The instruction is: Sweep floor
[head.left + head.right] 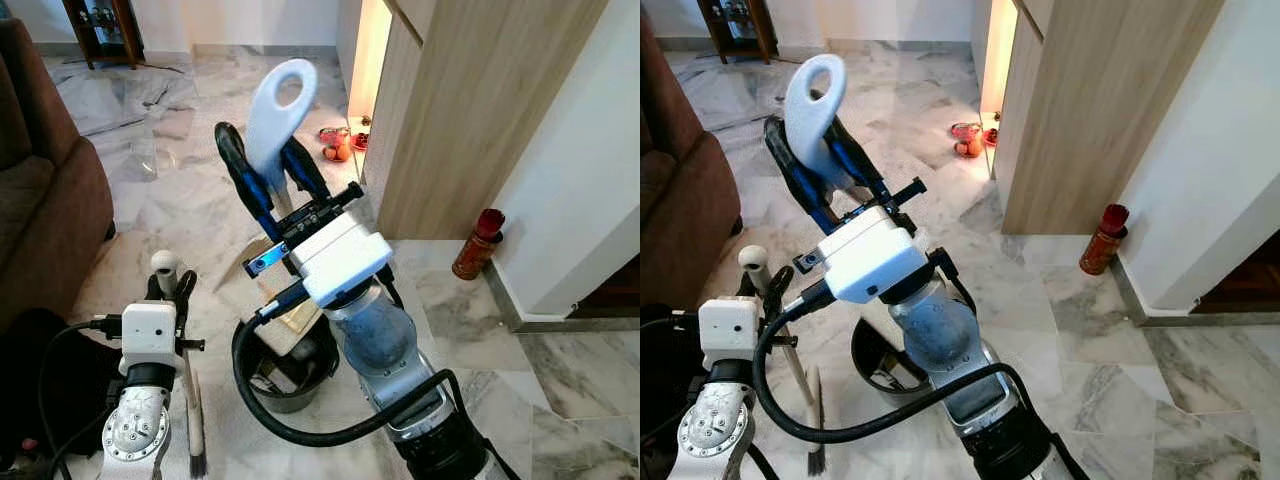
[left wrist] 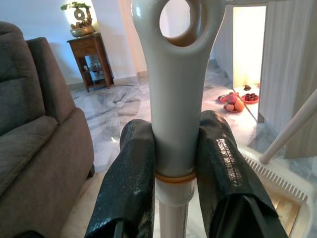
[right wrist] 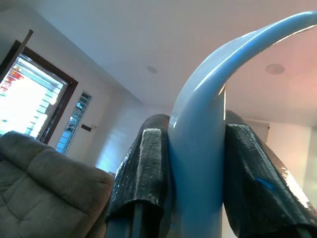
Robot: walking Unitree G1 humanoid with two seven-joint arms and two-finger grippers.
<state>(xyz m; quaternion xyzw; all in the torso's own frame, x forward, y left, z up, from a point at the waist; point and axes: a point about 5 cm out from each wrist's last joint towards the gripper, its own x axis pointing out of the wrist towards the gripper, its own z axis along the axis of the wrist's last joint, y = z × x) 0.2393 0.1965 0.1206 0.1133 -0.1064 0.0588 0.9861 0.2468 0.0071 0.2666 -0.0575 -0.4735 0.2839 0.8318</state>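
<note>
Two tools are in our grippers at once. With the right gripper [image 1: 268,170] we are pinching the pale blue dustpan handle [image 1: 279,112] just below its looped end, the two black fingers [image 3: 143,168] pressed against either side of it, and we are holding it up high in front of us over the marble floor [image 1: 450,320]. Below that arm, a black bucket is sitting on the floor, with a wooden piece lying across its mouth. With the left gripper [image 1: 170,287] we are clamping the broom handle [image 2: 176,99], a pale grey stick with a hole through its top; the fingers [image 2: 129,183] are closing on it just above an orange ring, and the stick is standing nearly upright. The broom's dark bristles [image 1: 197,462] are touching the floor just beside our left arm.

To our left we are seeing a brown sofa [image 1: 45,200]. To our right a wooden cabinet [image 1: 470,110] is standing against a white wall, and a red bottle [image 1: 477,244] is standing on the floor near its corner. Beyond the cabinet, a small plate of fruit [image 1: 337,143] is lying on the floor by a lit doorway. A dark wooden side table [image 2: 91,59] is standing at the far wall.
</note>
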